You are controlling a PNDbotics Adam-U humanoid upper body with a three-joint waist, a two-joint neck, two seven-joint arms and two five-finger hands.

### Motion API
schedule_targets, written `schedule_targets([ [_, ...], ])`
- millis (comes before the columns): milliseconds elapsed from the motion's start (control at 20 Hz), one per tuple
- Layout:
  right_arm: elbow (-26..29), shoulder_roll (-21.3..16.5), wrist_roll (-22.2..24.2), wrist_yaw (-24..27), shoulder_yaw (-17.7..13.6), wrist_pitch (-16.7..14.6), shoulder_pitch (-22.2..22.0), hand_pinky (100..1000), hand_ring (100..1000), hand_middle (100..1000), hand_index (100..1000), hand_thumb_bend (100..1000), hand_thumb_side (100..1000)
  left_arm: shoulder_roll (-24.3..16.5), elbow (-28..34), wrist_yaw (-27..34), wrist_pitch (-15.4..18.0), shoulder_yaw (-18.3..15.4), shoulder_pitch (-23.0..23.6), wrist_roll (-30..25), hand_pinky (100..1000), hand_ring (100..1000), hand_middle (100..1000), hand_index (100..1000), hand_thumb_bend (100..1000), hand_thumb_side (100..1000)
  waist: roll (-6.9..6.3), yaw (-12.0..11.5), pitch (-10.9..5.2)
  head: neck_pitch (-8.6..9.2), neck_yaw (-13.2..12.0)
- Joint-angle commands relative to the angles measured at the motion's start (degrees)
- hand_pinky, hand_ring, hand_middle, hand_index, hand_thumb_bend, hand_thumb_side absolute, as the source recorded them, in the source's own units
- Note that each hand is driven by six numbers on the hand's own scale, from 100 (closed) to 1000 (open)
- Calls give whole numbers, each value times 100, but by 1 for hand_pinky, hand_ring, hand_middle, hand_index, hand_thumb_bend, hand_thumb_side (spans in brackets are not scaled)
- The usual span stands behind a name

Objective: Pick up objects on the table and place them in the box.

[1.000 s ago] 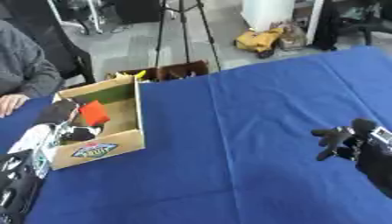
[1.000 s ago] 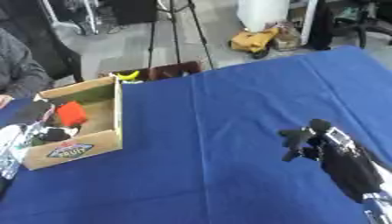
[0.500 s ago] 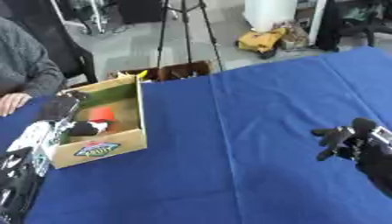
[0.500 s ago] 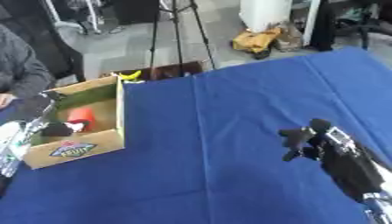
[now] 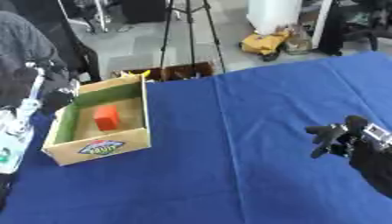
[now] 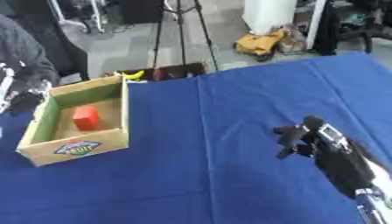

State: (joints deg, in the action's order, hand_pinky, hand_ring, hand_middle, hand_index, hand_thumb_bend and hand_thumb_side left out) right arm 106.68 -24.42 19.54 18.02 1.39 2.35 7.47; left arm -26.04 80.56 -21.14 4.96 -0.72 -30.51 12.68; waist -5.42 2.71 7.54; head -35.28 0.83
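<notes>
The right hand (image 6: 302, 138) hovers above the blue tablecloth (image 5: 229, 153) at the near right, fingers spread and relaxed, grasping nothing; its arm is cut off by the lower right corner. The cardboard box (image 5: 99, 146) sits at the left of the table, open side up, with an orange block (image 5: 106, 117) lying on its floor. The left hand (image 5: 34, 94) shows blurred at the left edge beside the box; whether its fingers are released or clenched cannot be told. A tripod (image 5: 187, 26) stands on the floor beyond the table.
</notes>
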Motion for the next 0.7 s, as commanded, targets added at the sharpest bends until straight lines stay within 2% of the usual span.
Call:
schedule_targets([
  [50,134,-33,-33,54,-71,-18,33,598,887,565,541,100,932,75,988,1226,166,-78,400,224,620,562,576,756,100,906,44,-32,-37,-25,48],
  [300,210,-27,-80,98,-104,-28,33,598,887,565,542,100,929,498,1756,2058,373,-119,1299,154,607,550,564,756,125,939,66,-97,-2,-41,96],
  [500,258,-15,-98,117,-112,-22,42,598,886,564,541,100,929,740,1954,2328,505,-169,1693,220,603,547,562,752,139,955,76,-127,34,-26,89],
  [700,304,-16,-115,111,-119,-24,43,598,885,564,542,100,930,858,1942,2359,547,-211,1898,216,603,546,559,746,141,970,71,-131,65,-18,89],
])
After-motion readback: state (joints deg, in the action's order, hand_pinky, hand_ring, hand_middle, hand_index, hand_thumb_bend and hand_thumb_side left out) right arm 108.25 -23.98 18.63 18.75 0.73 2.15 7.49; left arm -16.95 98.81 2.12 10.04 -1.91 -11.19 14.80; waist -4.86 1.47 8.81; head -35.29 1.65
